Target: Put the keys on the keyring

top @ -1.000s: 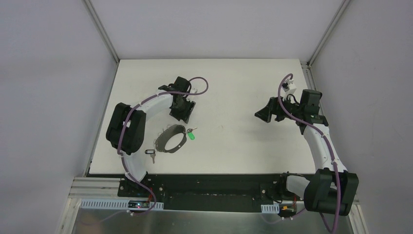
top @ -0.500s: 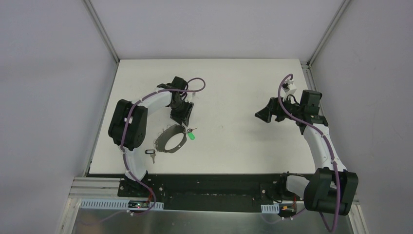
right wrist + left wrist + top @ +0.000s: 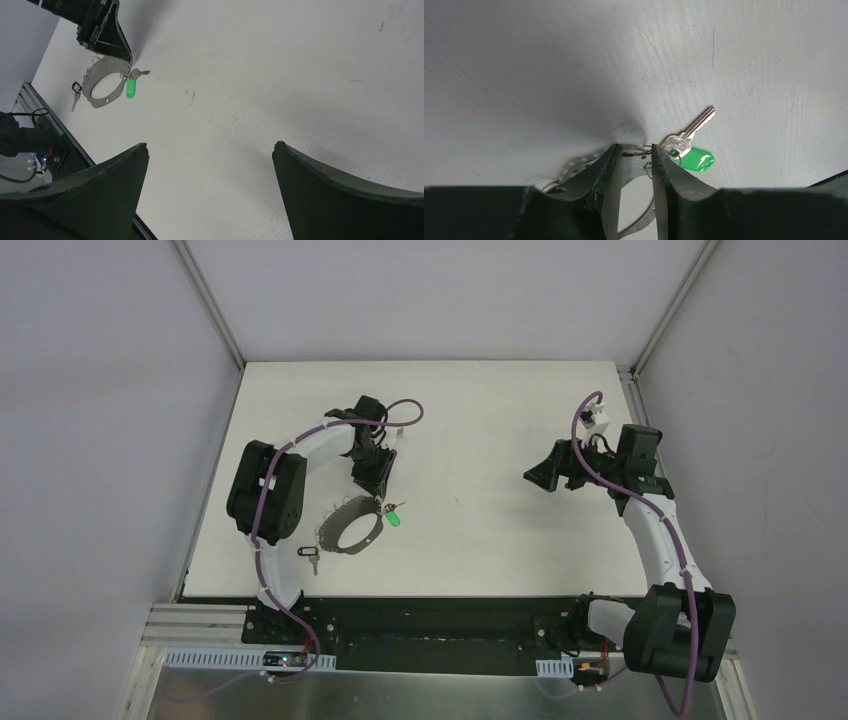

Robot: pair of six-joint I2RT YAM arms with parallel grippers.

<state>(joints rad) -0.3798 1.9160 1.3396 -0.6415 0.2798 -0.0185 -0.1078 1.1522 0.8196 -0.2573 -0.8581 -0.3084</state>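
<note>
The keyring point(image 3: 325, 537), a thin grey hoop, lies flat at the near left of the table. The green-tagged key point(image 3: 395, 519) lies at its far right rim. The black-tagged key point(image 3: 310, 557) lies at its near left. My left gripper point(image 3: 377, 494) stands over the far rim. In the left wrist view its jaws point(image 3: 634, 149) are nearly closed around a small wire loop on the keyring's rim point(image 3: 580, 161), with the green key point(image 3: 694, 159) just right of them. My right gripper point(image 3: 533, 477) is open and empty, far right.
The right wrist view shows the keyring point(image 3: 116, 67), green key point(image 3: 131, 87) and black key point(image 3: 75, 95) far off at upper left, and my open right gripper point(image 3: 210, 145). The table's near edge and a dark rail point(image 3: 420, 625) lie just below the keyring.
My left arm's elbow has drawn in and the left gripper has shifted slightly onto the keyring's far rim. The right arm, keyring and keys have not moved.
</note>
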